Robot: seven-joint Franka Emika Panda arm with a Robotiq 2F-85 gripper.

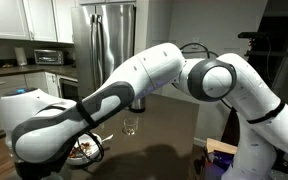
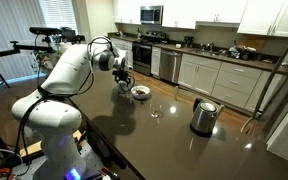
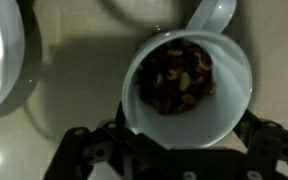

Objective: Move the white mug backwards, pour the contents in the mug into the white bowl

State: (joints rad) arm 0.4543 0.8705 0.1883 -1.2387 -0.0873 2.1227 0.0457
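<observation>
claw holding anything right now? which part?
No, nothing: the claw is wide open at the white mug, with the handle pointing away and free. Actual contact can't be confirmed.

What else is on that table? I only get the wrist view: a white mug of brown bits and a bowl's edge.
Observer: A clear glass stands near the white bowl, not touching it.
Operator: Anything bigger?
Observer: Yes, a steel kettle stands farther along the table, past the glass as seen from the bowl.
Operator: What sort of room is it?
Observer: A kitchen. In an exterior view, a steel fridge stands in the background.
</observation>
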